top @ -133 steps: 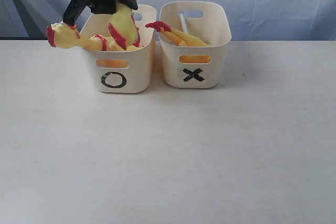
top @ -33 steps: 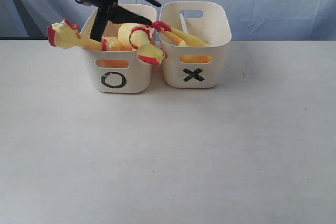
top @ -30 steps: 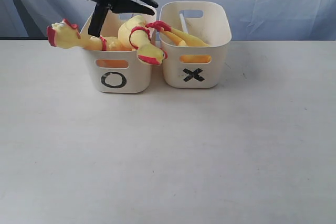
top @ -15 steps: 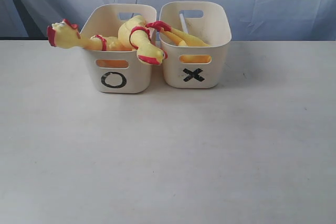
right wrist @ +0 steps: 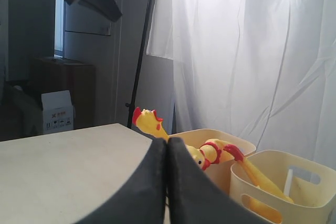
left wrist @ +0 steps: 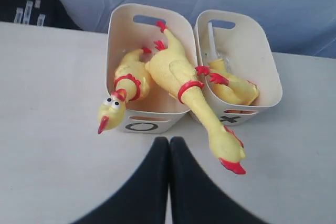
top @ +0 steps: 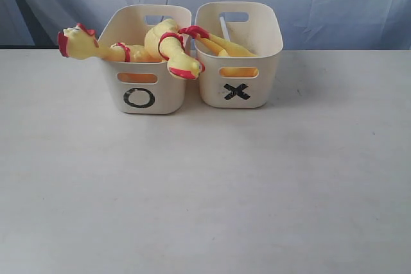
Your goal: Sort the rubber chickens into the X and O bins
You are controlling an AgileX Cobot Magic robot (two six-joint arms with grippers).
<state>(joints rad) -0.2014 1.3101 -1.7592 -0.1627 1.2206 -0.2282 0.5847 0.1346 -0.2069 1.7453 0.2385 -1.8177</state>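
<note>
**Three chickens in the bins, both sets of fingers shut and empty**

The left fingers (left wrist: 169, 141) are pressed flat together with nothing between them. They point toward the bins from above the bench (top: 205, 190) and touch neither bin. They do not show in the exterior view.

The O bin (top: 164, 99) stands toward the back of the bench, the left one of the pair, with its black O facing front. Two chickens lie in it. The left chicken (top: 77, 43) has its neck over the bin's left rim, so its head, with red comb and beak, hangs outside in the air. The middle chicken (top: 172, 52) is draped over the front right corner. Its red-banded neck bends down outside the front wall and its head hangs by the gap between the bins, while its red feet point at the back wall near the slot handle.

The X bin (top: 260, 91) sits just beside the O bin; whether the rims touch I cannot tell. The right chicken (top: 228, 47) lies inside it, with its red feet poking up over the rim on the O bin's side, close to the middle chicken. Its head is hidden inside the bin. A thin white stick (top: 223, 28) leans against the back wall.

The right fingers (right wrist: 167, 145) are also closed on nothing and stand apart from the bins. The left chicken's head shows beyond their tips, with a white curtain (right wrist: 252, 51) behind.
</note>
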